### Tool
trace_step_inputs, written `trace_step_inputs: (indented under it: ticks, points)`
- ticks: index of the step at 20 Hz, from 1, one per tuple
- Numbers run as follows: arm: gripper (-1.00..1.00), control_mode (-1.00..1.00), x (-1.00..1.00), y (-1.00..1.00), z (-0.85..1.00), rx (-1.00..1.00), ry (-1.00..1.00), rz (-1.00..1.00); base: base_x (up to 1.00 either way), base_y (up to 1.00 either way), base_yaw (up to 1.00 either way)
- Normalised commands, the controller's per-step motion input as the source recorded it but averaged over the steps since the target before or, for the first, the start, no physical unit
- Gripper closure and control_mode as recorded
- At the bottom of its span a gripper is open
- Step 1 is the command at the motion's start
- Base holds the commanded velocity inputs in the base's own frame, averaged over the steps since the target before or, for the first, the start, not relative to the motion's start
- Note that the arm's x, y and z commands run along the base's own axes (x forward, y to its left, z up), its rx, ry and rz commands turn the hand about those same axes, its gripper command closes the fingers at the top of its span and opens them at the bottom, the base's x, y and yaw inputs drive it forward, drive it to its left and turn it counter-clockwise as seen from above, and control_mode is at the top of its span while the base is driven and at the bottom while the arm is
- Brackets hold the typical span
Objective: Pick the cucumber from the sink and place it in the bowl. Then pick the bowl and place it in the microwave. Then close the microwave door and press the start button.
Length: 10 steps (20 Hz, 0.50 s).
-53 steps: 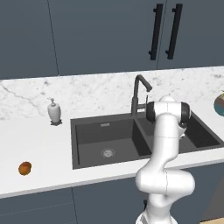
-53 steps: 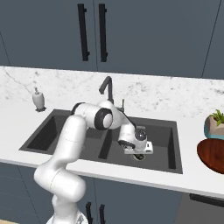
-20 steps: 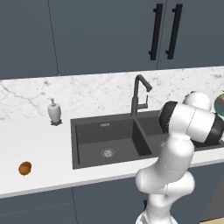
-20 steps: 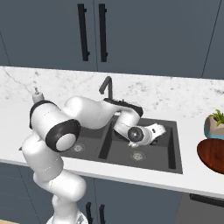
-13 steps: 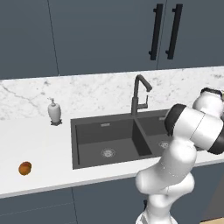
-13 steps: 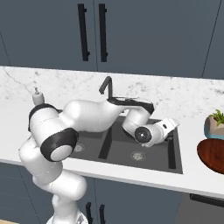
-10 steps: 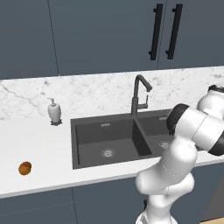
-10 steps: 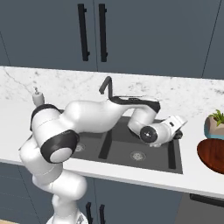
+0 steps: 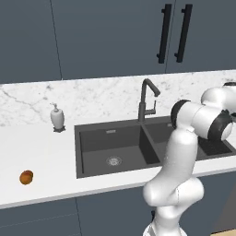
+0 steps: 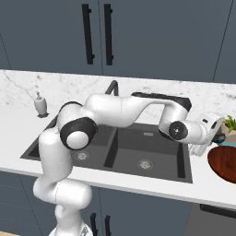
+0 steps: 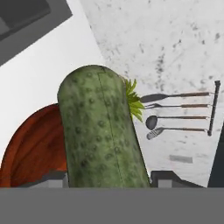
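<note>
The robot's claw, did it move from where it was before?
Yes. The claw, gripping the bumpy dark green cucumber, swung from over the dark grey double sink out past its right rim.

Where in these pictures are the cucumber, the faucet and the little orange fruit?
cucumber [image 11: 103, 131], hand view, middle of its bumpy green skin.
faucet [image 9: 144, 99], left base view, upright stem.
orange fruit [image 9: 26, 177], left base view, centre of the fruit.

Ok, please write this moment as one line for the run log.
phase: carrying | hand: shut on cucumber | position: right of the sink, over counter beside wooden bowl | bowl: not placed into yet
</note>
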Motion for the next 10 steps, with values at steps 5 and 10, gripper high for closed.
trace_step_inputs:
  ticks: [5, 10]
  points:
    - [1.00, -1.00, 0.00, -0.47, -0.52, 0.16, 0.17, -0.01, 0.00, 0.00, 0.00]
    - [1.00, -1.00, 0.27, -0.40, -0.26, 0.23, 0.00, 0.00, 0.00, 0.00, 0.00]
